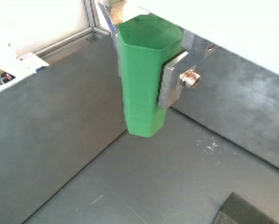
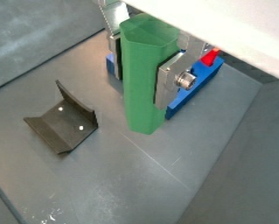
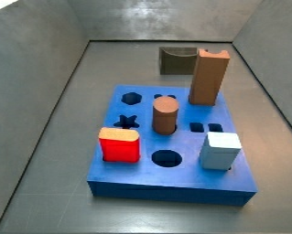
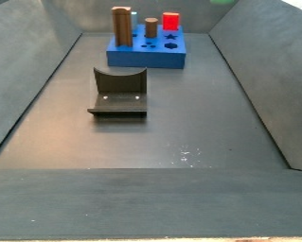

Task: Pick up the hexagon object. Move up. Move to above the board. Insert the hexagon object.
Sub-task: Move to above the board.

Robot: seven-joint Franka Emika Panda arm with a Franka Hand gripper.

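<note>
Pincer (image 2: 151, 83): clamped on the hexagon object (image 2: 149, 77), in both wrist views; the peg hangs upright between the fingers (image 2: 174, 80), clear above the grey surface (image 2: 188, 166). Board (image 2: 191, 87): just behind the peg.
</note>
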